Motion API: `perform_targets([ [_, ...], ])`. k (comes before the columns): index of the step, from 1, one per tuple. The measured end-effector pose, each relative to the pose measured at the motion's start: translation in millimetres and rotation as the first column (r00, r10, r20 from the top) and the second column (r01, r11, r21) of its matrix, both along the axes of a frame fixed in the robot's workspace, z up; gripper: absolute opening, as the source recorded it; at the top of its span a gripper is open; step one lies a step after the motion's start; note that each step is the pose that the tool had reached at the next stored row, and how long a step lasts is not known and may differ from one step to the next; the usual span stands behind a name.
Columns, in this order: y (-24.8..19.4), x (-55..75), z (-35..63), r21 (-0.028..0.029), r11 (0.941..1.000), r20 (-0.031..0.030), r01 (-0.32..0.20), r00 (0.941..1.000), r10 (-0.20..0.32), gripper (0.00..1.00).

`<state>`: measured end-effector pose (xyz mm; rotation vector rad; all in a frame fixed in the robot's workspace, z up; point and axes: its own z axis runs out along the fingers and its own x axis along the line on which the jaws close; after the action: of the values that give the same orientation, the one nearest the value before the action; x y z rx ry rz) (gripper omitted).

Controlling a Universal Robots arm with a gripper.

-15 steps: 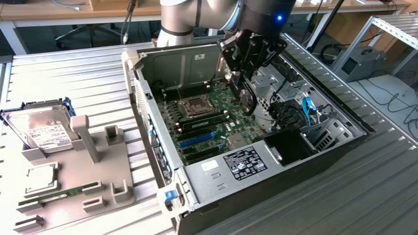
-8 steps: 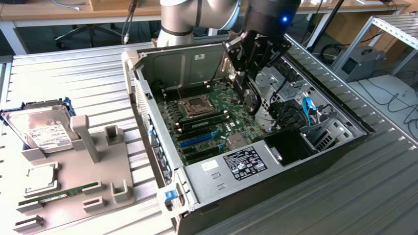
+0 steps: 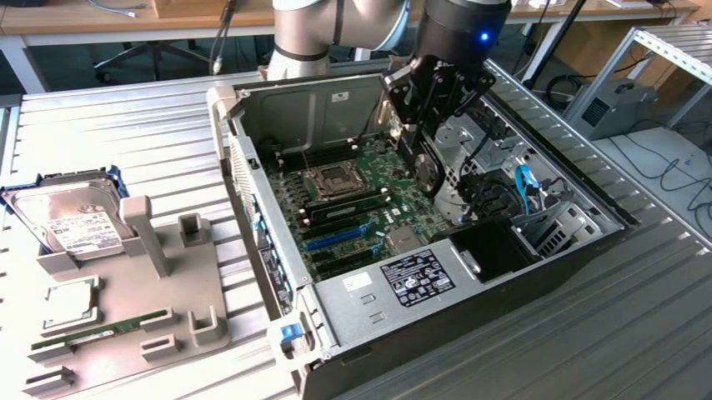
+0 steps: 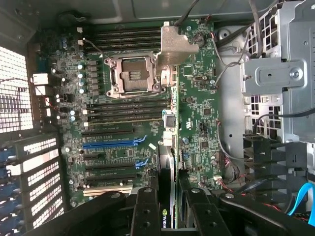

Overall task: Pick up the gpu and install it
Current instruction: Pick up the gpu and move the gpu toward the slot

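Note:
My gripper (image 3: 421, 125) hangs over the open computer case (image 3: 579, 250), shut on the gpu (image 3: 428, 171). The gpu is a thin black card that hangs on edge below the fingers, above the motherboard (image 3: 356, 196). In the wrist view the gpu (image 4: 166, 196) runs edge-on between the two black fingers (image 4: 144, 211), with a logo near the grip and its silvery metal end (image 4: 174, 44) farthest from the camera. It sits over the board beside the empty processor socket (image 4: 132, 73). The blue expansion slot (image 4: 110, 144) lies off to one side of the card.
Drive cages and cables (image 3: 501, 179) fill the case's side toward the exterior view's right. Outside the case, at the exterior view's left, a grey holder (image 3: 133, 275) carries a silver hard drive (image 3: 67, 221), a processor (image 3: 69, 304) and a green RAM stick (image 3: 100, 331).

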<state>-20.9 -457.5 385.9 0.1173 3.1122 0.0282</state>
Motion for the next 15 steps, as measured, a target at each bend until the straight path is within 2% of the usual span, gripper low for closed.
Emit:
perform_targets([
  [15,0.0,4.5,-8.1,0.0,1.0,0.0,0.0,1.0,0.0,0.26],
])
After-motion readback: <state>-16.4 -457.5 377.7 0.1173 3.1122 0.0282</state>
